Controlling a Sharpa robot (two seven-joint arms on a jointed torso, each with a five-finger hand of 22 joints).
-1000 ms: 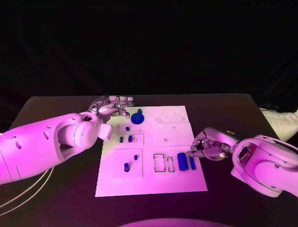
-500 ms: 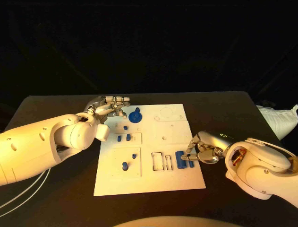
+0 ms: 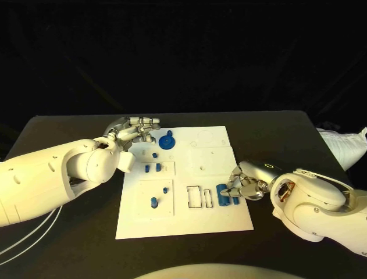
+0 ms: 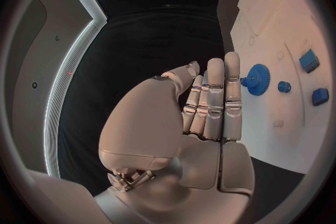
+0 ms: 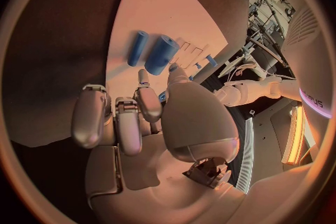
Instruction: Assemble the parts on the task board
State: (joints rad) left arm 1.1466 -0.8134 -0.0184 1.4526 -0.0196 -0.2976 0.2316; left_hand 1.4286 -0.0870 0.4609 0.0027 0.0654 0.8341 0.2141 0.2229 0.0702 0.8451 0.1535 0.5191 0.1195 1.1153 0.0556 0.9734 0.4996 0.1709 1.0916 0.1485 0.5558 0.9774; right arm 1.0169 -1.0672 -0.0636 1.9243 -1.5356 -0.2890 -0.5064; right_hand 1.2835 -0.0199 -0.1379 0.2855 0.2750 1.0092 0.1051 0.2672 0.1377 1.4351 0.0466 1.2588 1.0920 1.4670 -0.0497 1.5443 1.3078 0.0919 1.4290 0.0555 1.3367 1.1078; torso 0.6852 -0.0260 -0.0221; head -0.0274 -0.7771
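Right hand (image 3: pixel 249 185) at task board (image 3: pixel 183 224) right edge, fingers (image 5: pixel 129 123) curled by blue cylinders (image 5: pixel 153 51), empty, apparently readying pickup. Left hand (image 3: pixel 135 129) at far-left corner beside blue gear (image 3: pixel 167 142), fingers straight, empty, apparently idle.

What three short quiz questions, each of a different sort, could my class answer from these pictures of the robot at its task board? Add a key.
1. True or false: the left hand holds the blue gear.
2. Multiple choice: the two blue cylinders lie A) off the task board on the black table; B) on the board's side nearer the right hand; C) inside the left hand.
3. Fill in: the right hand's fingertips are close to the blue ____.

Key: 1 false, its fingers are straight and hold nothing; 2 B; 3 cylinders.
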